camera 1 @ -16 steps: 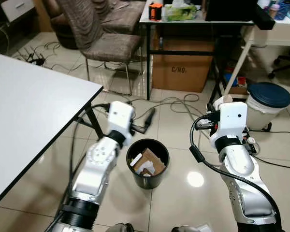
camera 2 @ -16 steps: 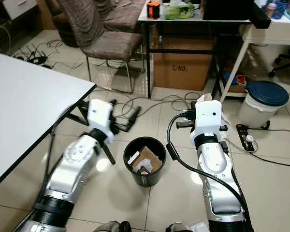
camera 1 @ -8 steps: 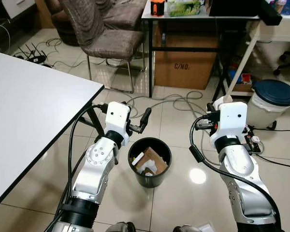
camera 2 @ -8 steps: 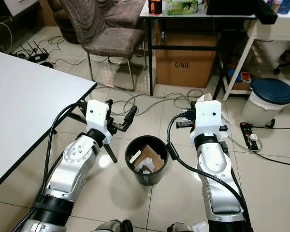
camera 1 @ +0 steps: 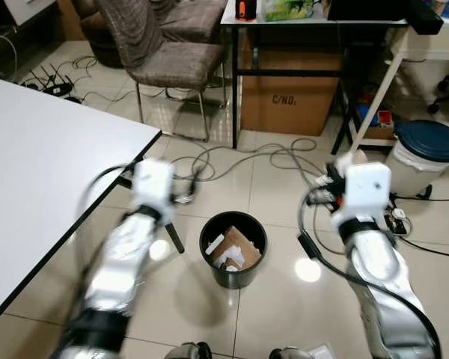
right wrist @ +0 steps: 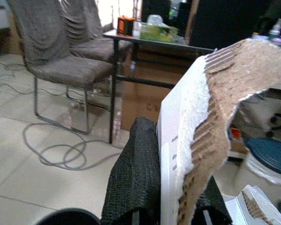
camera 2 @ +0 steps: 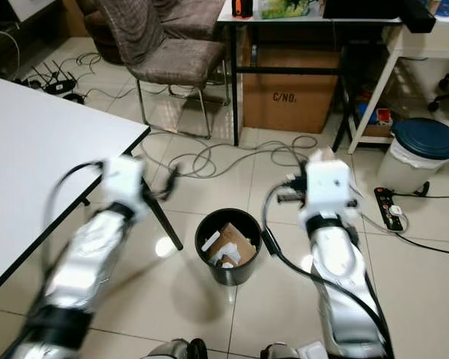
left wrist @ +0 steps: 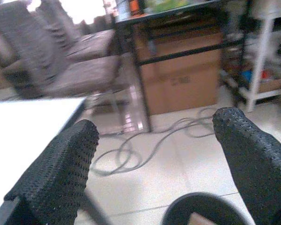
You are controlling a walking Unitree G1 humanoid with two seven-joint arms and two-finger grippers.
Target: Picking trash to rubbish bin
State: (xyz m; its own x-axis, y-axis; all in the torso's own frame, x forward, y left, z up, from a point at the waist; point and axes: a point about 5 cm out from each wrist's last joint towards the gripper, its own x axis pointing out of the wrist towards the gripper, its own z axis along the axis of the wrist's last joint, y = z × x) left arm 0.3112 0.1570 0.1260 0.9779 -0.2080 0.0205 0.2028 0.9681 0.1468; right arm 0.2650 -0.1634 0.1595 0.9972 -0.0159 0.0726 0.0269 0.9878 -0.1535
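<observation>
One torn cardboard piece (right wrist: pixel 210 117) stands upright in the right gripper's (right wrist: pixel 178 206) fingers.

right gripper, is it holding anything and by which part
Yes: the right gripper is shut on a torn cardboard piece, pinching its lower end while the ragged top sticks up. The left gripper is open and holds nothing.

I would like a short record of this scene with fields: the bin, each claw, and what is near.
bin: black bin on the tiled floor between the arms, with cardboard scraps inside
right claw: right claw shut on a torn cardboard piece, right of the bin
left claw: left claw open, nothing in it, blurred, beside the white table
near: grey chair, cardboard box, blue-lidded bin, cables on the floor
</observation>
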